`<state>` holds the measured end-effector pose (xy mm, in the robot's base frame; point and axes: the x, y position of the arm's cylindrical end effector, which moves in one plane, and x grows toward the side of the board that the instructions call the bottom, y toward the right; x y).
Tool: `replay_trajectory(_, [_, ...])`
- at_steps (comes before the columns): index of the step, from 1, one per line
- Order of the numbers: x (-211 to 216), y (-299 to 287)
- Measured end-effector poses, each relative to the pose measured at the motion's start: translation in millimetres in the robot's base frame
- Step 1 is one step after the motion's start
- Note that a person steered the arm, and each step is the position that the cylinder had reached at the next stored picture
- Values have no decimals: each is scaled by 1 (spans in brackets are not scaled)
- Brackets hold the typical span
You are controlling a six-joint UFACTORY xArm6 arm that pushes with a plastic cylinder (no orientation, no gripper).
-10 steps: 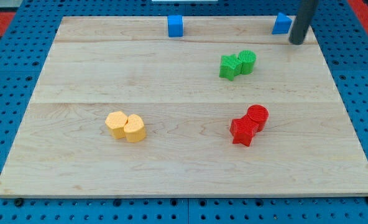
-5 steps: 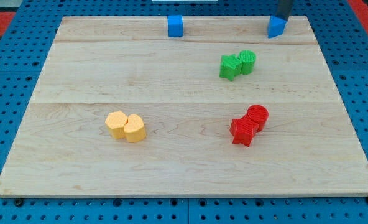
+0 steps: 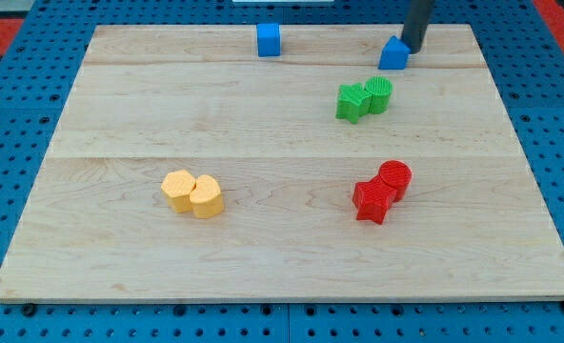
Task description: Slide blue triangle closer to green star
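Blue triangle [image 3: 392, 54] now off far edge, nearer green star [image 3: 352, 102]

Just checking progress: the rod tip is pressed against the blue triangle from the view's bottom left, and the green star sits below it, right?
Not quite. In the camera view my tip touches the blue triangle from the view's top right, not bottom left. The green star does sit below it.

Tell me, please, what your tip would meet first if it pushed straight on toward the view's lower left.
My tip sits against the blue triangle, so it meets that first. Beyond it, the line likely reaches the green cylinder beside the green star.
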<state>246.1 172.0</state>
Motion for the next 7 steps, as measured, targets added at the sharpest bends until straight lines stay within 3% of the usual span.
replay_trajectory(3, [1,-54])
replay_trajectory(6, [23,-30])
replay_trajectory(7, [31,-52])
